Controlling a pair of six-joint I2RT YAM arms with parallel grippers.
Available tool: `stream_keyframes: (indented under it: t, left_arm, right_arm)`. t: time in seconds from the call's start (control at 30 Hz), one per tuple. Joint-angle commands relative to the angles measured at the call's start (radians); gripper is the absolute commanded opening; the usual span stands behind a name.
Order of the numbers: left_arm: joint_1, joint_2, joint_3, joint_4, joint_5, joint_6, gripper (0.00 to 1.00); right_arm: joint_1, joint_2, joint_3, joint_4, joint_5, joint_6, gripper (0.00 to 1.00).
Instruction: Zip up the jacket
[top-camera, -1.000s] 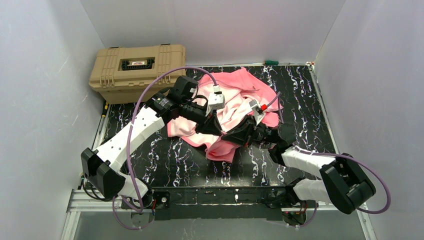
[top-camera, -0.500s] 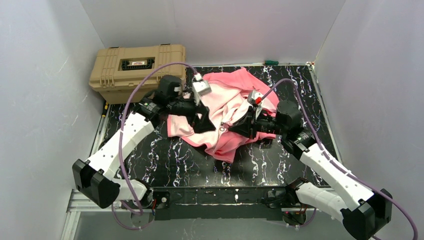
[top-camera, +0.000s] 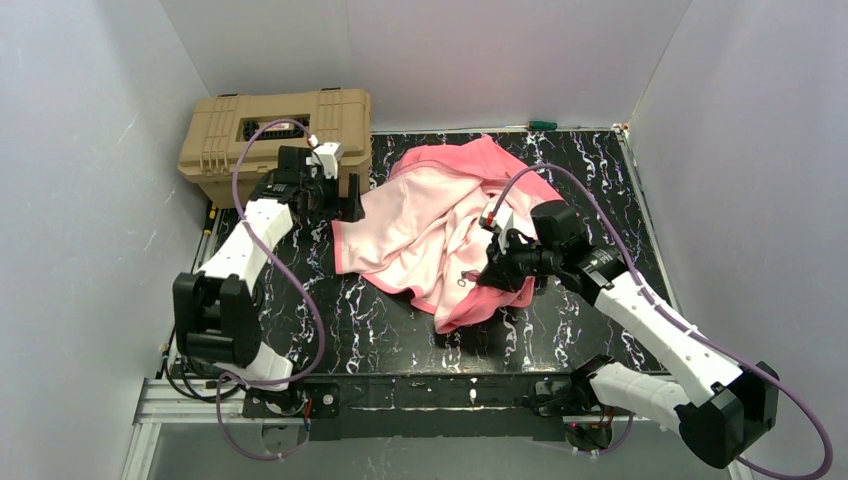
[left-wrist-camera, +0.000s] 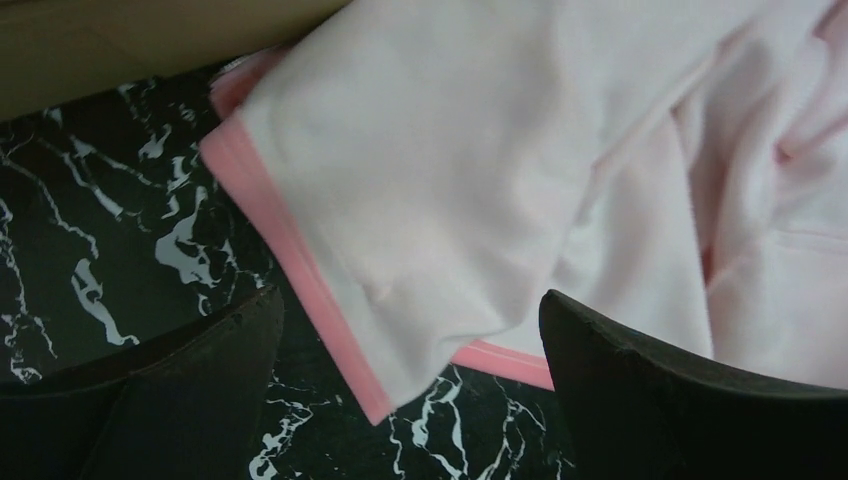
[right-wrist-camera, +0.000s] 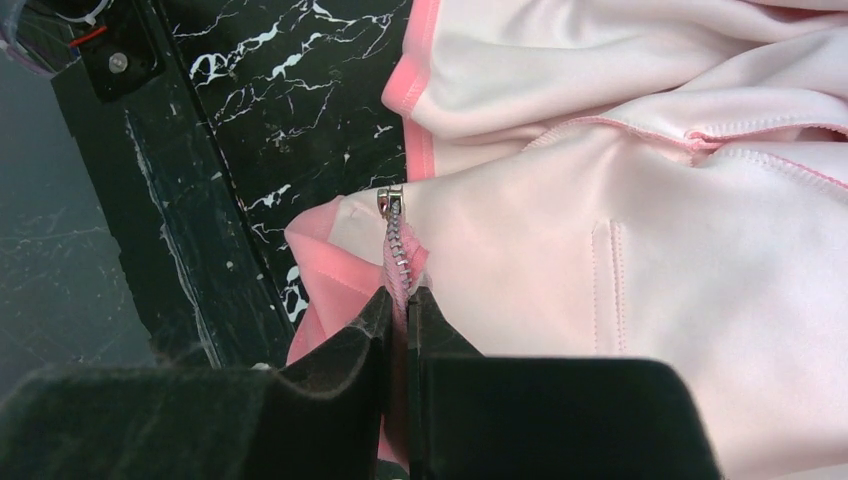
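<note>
Jacket (top-camera: 440, 215): on the tabletop (top-camera: 600, 190), centre to back, opened out w/ pale lining up. Its left edge is just beside the tan case (top-camera: 275, 130); its near corner is bunched up by the right arm.
Left fingers (left-wrist-camera: 660, 390): spread wide, holding nothing. They hang over the jacket's left hem corner, fabric showing between them, not touching as far as I can tell.
Right fingers (right-wrist-camera: 350, 350): pinched shut on the jacket's front edge, right on the zip (right-wrist-camera: 398, 245), low on the near side of the garment.
Zip state: right wrist view shows 1 row of teeth w/ the metal slider at its end past the fingertips. No mating row beside it, so it looks unjoined.
Done so far (judged): one zip edge found and gripped, approx. that's all. Nothing is zipped.
Left to do (judged): find the other front edge, prob. w/ the free left fingers. Then lay both edges side by side, seat the zip ends together and run the slider up the full length.
Overall: early stage, most of the job ahead.
</note>
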Motion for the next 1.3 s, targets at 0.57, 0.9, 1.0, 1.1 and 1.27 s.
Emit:
stream_keyframes:
  t: [0.57,0.9,1.0,1.1,1.27]
  left_arm:
    - [0.028,0.348,-0.045,0.247,-0.14,-0.133,0.76]
    - [-0.159,0.132,-0.204,0.27,0.023,0.16,0.0]
    - [-0.253,-0.051,-0.312,0.296,0.082,0.316,0.0]
    - [-0.364,-0.223,-0.396,0.28,0.179,0.462,0.0]
    - [-0.572,-0.449,-0.501,0.246,0.266,0.682,0.13]
  right_arm:
    - [-0.001,-0.083,0.102,-0.161,0.01,-0.051,0.01]
    - [-0.017,-0.083,0.16,-0.153,0.024,-0.047,0.01]
    - [-0.024,-0.082,0.18,-0.172,0.027,-0.051,0.01]
    - [-0.03,-0.085,0.199,-0.206,0.037,-0.064,0.01]
    - [-0.035,-0.085,0.251,-0.289,0.088,-0.089,0.01]
